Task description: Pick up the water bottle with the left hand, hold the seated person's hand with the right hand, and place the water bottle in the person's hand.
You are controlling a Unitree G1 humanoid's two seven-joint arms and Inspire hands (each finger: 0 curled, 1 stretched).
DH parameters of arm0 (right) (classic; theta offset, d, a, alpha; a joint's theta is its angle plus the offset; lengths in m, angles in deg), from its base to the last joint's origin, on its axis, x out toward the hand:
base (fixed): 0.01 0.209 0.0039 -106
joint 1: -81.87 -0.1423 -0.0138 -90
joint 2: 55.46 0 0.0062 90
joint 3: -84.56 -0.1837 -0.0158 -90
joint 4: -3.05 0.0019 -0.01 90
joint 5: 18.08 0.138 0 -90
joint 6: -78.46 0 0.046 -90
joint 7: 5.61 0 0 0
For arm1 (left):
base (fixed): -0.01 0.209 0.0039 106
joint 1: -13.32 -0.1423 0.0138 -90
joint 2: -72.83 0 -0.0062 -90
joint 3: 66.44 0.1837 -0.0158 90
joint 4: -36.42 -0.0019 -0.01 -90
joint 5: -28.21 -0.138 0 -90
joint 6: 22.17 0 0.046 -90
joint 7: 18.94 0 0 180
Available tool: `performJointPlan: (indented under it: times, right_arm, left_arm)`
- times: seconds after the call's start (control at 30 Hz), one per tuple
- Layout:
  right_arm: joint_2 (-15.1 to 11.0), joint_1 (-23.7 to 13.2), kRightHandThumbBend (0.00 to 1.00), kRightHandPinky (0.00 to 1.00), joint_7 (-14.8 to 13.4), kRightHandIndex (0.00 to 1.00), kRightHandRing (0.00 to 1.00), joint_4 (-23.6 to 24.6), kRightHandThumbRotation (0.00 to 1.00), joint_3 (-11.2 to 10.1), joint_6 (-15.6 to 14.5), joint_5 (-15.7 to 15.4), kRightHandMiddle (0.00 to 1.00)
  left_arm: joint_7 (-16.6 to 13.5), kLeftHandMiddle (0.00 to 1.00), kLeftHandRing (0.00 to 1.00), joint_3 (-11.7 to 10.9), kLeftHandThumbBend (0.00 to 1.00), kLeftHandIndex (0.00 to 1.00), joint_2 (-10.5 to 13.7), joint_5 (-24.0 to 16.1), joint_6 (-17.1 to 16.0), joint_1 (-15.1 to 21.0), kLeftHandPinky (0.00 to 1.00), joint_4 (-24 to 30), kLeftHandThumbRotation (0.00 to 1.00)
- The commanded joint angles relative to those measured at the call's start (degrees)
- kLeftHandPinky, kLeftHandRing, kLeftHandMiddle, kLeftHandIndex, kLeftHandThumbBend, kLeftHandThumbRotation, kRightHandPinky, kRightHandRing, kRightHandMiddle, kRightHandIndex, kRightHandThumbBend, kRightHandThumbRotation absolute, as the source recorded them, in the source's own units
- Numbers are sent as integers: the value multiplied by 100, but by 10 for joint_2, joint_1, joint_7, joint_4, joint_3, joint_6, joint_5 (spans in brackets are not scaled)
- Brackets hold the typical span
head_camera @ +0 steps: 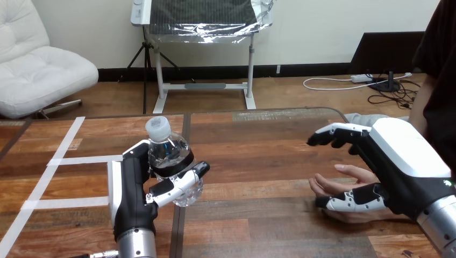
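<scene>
At the left of my head view, strips of white tape (80, 159) cross the table (258, 161) out toward 9 o'clock. Just right of them my left hand (134, 188) stands upright, fingers and thumb wrapped round the water bottle (168, 153). The bottle sits at about 8 o'clock from the table's middle, cap up and tipped a little toward 11 o'clock. I can't tell whether its base is clear of the wood, but the grasp looks firm, so I count the pick-up as done.

Across a bare stretch of table, at roughly 4 o'clock, the person's hand (337, 180) lies palm up, its fingers pointing toward 9 o'clock. My right hand (400, 156) comes in beside it. Its fingers (333, 133) reach out loosely above the palm with a gap beneath them, and its thumb (352, 200) lies along the near edge of the person's hand. I read this hand as open, bracketing rather than holding.

The step in hand, I judge, is securing the person's hand. Next I'd need to close the right hand gently on it, keeping the palm uncovered. Then I'd carry the bottle toward 3 o'clock and lower it in.
</scene>
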Motion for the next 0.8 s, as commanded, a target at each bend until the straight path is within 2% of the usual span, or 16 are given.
performJointPlan:
  times: [0.0,0.33,0.6,0.77]
  right_arm:
    - [-26,-38,83,64,21,72,73,32,0,-18,-21,-6,76]
    - [-47,-46,82,67,69,73,76,44,0,-13,-69,-21,78]
    - [-58,-52,85,69,87,74,76,45,0,-9,-93,-38,78]
    - [-65,-55,87,68,84,73,76,43,0,-5,-95,-57,77]
  left_arm:
    - [-2,45,41,10,73,44,-10,-6,-10,22,37,39,0]
    - [-1,45,41,14,72,44,-8,-8,-16,23,37,38,0]
    - [-1,45,41,16,71,43,-9,-8,-15,24,37,39,0]
    - [-2,45,41,17,71,43,-9,-8,-16,25,37,38,0]
